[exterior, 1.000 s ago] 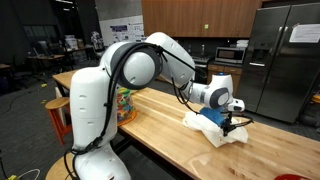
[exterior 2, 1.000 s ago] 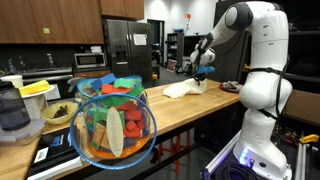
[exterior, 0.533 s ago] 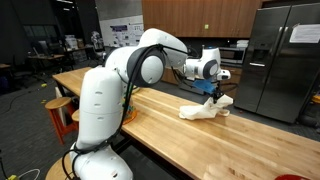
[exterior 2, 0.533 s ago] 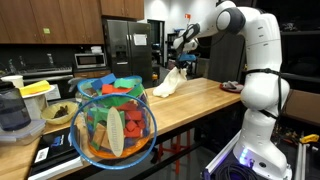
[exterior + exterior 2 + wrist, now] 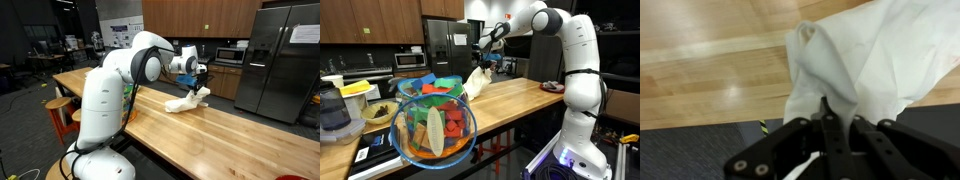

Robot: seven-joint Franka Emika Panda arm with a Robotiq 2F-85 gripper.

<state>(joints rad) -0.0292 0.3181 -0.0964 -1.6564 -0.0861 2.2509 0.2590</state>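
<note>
- A lab kitchen with dark wood cabinets is filling the background, and a long wooden table [image 5: 215, 135] is running across the middle of both exterior views.
- A white cloth [image 5: 188, 101] is hanging near the table's far edge, centre right in an exterior view; its top is raised while its lower end seems to be resting on the wood.
- The gripper [image 5: 203, 82] is pinching the cloth's top fold, jaws closed nearly all the way on the thin fabric, so the rest is draping down under its own weight.
- In the wrist view the gripper [image 5: 826, 112] is coming in from the bottom centre, and the cloth [image 5: 875, 50] is bunching at the pinch and spreading toward the upper right.
- Below the table edge in that view, dark floor [image 5: 690, 150] is showing, so the grip is sitting right over the rim.
- The arm is stretching out from its white base to reach that edge.
- A steel fridge [image 5: 285, 55] is standing at the right of the frame.
- A clear bowl [image 5: 435, 125] of coloured toys is sitting at lower left in an exterior view, well apart from the cloth [image 5: 475, 82].
</note>
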